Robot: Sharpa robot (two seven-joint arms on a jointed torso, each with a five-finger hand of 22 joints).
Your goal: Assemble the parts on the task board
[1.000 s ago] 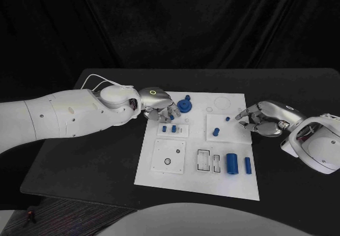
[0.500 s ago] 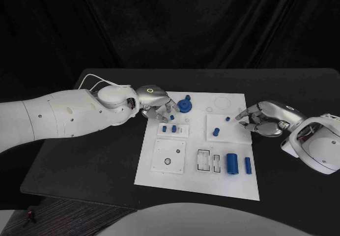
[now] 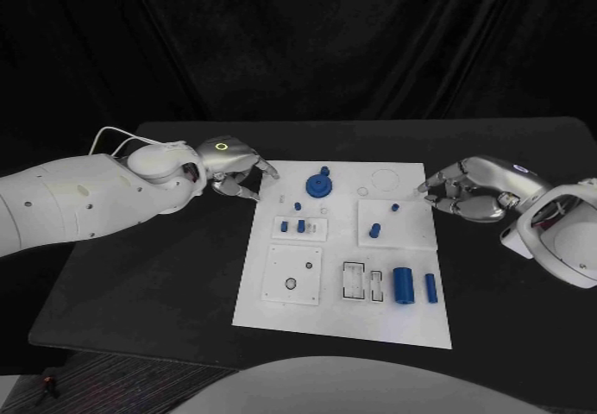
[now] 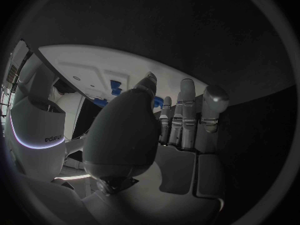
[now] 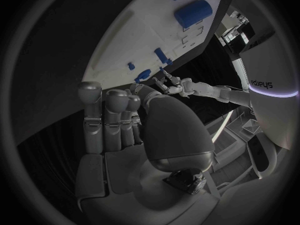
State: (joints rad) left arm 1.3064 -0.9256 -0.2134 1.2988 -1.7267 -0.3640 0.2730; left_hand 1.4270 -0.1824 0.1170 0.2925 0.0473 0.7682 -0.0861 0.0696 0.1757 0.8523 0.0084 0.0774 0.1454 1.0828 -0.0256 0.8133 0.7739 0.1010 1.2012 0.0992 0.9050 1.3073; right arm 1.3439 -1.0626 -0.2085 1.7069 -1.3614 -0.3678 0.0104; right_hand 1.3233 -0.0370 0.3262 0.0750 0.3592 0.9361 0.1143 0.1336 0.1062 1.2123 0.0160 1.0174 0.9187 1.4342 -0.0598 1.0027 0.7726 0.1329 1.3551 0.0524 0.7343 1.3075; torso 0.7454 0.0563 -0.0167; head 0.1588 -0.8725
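Both hands now sit at the edges of the task board (image 3: 334, 323), and that is the change: the left hand (image 3: 234, 175), a moment ago over the board's far left corner beside the blue round part (image 3: 318, 184), has drawn back until only its fingertips reach over that corner. Its fingers are loosely spread and hold nothing, as the left wrist view also shows (image 4: 156, 135). The right hand (image 3: 473, 191) has lifted slightly at the board's right edge, fingers curled in on nothing. I judge a placement just finished, with more parts to seat.

On the board, the small socket plate (image 3: 300, 228) near the left edge carries two short blue pegs. The two slots (image 3: 365, 283) stand unfilled; beside them lie a thick blue cylinder (image 3: 403, 285) and a thinner one (image 3: 430, 288).
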